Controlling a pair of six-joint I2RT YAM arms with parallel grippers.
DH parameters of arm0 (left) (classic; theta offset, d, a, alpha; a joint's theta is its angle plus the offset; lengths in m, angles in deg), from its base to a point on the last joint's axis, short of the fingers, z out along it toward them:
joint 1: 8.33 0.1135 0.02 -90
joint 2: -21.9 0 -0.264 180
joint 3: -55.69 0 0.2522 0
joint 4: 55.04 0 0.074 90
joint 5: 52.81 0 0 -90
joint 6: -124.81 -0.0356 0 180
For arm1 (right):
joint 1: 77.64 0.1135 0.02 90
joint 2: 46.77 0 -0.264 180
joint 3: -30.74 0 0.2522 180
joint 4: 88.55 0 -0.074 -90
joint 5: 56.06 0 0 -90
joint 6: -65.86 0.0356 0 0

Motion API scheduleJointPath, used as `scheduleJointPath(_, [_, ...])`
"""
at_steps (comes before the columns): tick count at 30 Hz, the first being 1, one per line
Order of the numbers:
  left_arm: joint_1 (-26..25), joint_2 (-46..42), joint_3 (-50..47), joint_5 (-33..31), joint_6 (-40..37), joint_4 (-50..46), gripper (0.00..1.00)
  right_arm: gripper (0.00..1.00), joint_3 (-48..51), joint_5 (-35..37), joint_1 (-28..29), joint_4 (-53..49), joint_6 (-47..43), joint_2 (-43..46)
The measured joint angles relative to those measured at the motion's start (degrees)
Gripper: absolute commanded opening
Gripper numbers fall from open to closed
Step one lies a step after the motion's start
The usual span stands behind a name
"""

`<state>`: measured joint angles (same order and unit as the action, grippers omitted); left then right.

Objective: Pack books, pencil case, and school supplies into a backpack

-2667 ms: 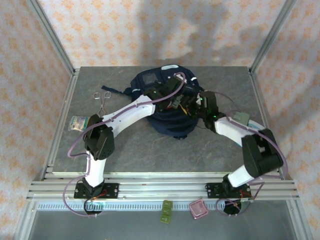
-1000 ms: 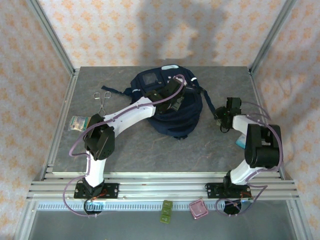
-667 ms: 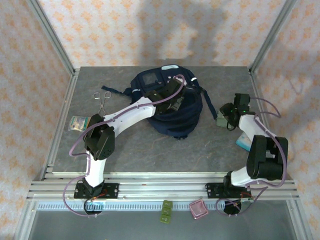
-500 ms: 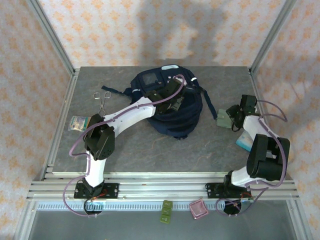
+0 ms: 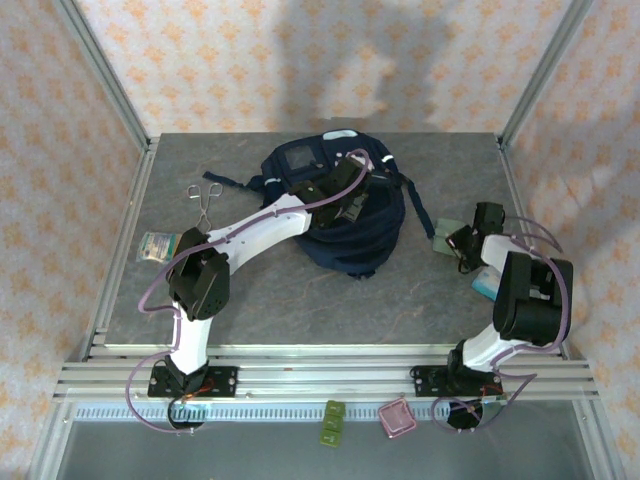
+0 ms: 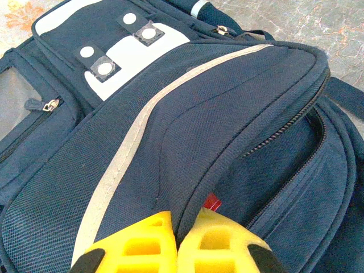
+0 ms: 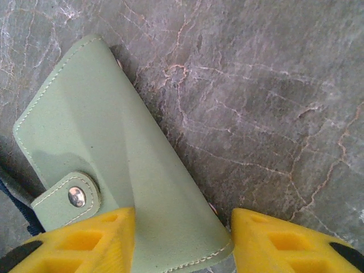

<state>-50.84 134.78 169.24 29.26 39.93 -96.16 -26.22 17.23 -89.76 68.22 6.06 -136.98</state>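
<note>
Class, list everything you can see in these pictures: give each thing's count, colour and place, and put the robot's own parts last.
backpack: one, navy with pale stripes, middle of table
green case: one, pale green with snap flap, flat on table right of backpack
red item: one, red, just visible inside backpack opening
scissors: one pair, silver, far left of table
small packet: one, pale, table's left edge
blue item: one, light blue, right edge, partly behind right arm
green object: one, below front rail
pink object: one, beside it
table: one, grey stone pattern
left gripper: yellow fingers, shut on backpack fabric
right gripper: yellow fingers, open astride green case's end
</note>
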Motion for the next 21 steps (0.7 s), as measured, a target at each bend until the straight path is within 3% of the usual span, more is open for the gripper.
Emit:
scheduleJointPath(3, [0.0, 0.0, -0.1, 0.0, 0.0, 0.2, 0.0, 0.19, 0.7, 0.3, -0.3, 0.4, -0.2, 0.1])
scheduleJointPath(10, [0.0, 0.0, -0.1, 0.0, 0.0, 0.2, 0.0, 0.0, 2.2, -2.6, 0.5, 2.7, 0.4, 1.8])
scheduleJointPath(21, [0.0, 0.0, -0.1, -0.2, 0.0, 0.2, 0.0, 0.0, 3.2, -6.0, 0.9, -0.7, 1.1, 22.6])
